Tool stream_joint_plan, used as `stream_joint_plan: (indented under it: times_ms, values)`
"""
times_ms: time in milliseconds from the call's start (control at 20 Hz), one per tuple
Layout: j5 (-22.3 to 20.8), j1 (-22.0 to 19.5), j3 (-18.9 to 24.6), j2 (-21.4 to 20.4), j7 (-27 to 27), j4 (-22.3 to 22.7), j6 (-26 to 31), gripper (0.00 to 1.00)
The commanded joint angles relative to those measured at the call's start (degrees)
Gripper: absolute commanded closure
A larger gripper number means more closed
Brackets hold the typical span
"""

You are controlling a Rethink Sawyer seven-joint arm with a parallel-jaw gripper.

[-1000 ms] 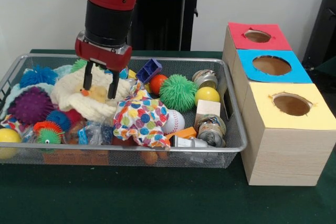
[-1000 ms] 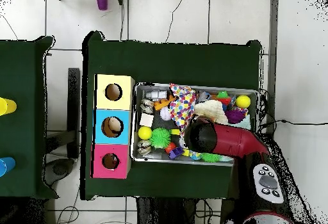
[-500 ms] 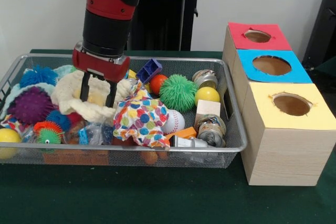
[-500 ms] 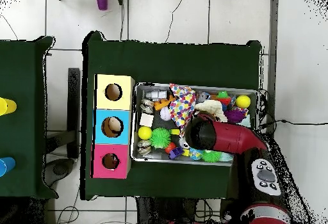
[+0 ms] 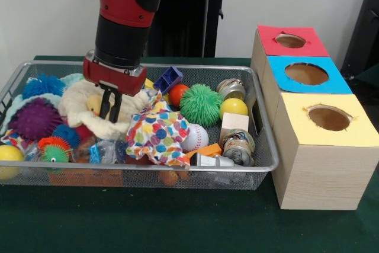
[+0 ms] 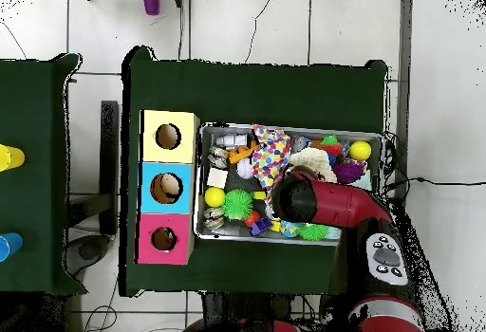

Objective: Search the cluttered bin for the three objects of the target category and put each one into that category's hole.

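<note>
My gripper (image 5: 110,112) is low in the left half of the wire bin (image 5: 195,173), its fingers pinched together on the cream knitted cloth (image 5: 76,108), with a bit of yellow showing beside them. A polka-dot cloth (image 5: 157,134) lies just right of it. In the overhead view the red arm (image 6: 323,205) hides the gripper. Three hole boxes stand right of the bin: red (image 5: 290,41), blue (image 5: 306,74) and yellow (image 5: 328,118). In the overhead view the blue box's hole (image 6: 168,188) shows something pale inside.
Around the cloths the bin holds a green spiky ball (image 5: 201,103), a yellow ball (image 5: 234,107), a baseball (image 5: 195,137), a purple spiky ball (image 5: 32,118), a blue brick (image 5: 169,79), metal cans (image 5: 240,148) and a wooden block (image 5: 235,122).
The gripper has sunk a little into the cream cloth and its fingers, spread apart a second ago, have come together on it.
</note>
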Motion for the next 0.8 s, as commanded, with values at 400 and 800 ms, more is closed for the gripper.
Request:
stream_joint_plan:
  times_ms: [400, 800]
  values:
    - [1.5, -0.9, 3.4, -3.0, 3.9, 6.6, 8.5, 1.00]
    - [8.2, -1.3, 5.6, -16.9, 2.5, 13.9, 25.0, 1.00]
